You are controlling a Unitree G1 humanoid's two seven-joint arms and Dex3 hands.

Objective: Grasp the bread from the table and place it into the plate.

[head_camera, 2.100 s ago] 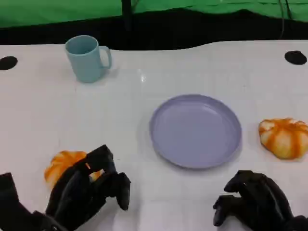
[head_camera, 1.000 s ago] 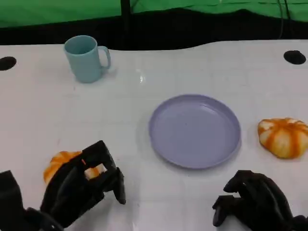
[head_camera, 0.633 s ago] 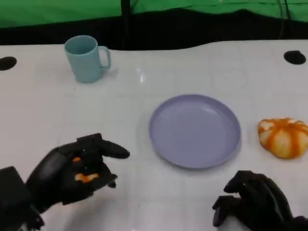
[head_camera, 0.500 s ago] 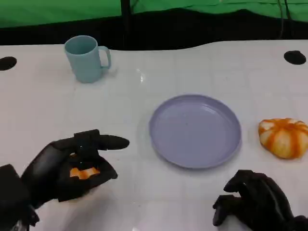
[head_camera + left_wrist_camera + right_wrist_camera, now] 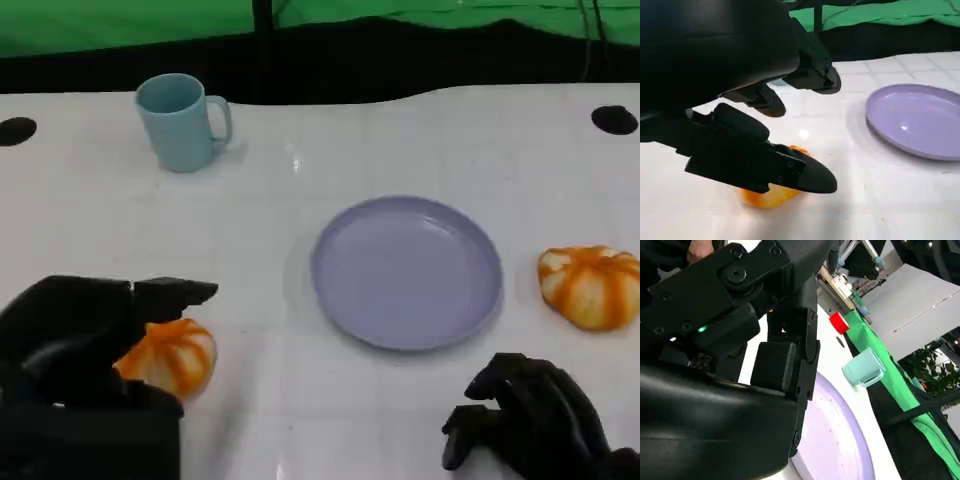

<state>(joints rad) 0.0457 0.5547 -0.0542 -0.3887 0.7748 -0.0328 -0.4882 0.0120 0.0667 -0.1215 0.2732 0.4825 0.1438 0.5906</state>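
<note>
1. Orange-striped bread [image 5: 165, 357] sits on the white bench [image 5: 300, 130] at the left, well apart from the lilac plate [image 5: 405, 270]; a second bread [image 5: 590, 286] lies right of the plate.
2. Left hand [image 5: 85, 335] hovers over the near bread, fingers [image 5: 770, 167] spread around it — not clamped, nothing held.
3. Right hand [image 5: 530, 415] rests low, fingers curled in on nothing.
4. Grasping step is in hand; next the fingers likely need to clench on the bread, then lift and carry it to the plate.
</note>
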